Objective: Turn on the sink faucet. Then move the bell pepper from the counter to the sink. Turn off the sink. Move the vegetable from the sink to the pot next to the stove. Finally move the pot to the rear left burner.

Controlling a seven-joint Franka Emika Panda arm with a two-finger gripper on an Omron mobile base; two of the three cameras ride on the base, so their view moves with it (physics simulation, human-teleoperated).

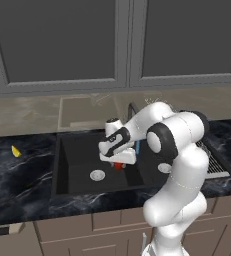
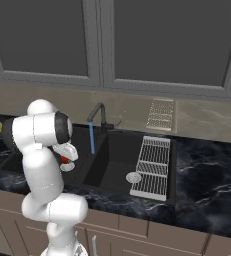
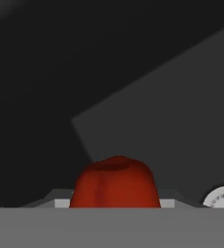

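Closest in, the hand [image 1: 118, 161] hangs low inside the left basin of the sink [image 1: 77, 175], its jaws narrowed around the bell pepper [image 3: 116, 182], which sits directly between the fingertips and juts out beyond them toward the basin floor. A silver drain [image 1: 97, 175] lies just off to one side below. Farther back the sink faucet [image 2: 98, 116] runs a blue stream into the sink. A yellow wedge [image 1: 16, 151] rests near the table's left edge.

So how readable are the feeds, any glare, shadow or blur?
Left base view: soft and slightly blurred; the arm hides part of the sink. Right base view: even light, no glare, blue water stream clear. Hand view: very dark basin walls, only the bell pepper bright, close to the lens.
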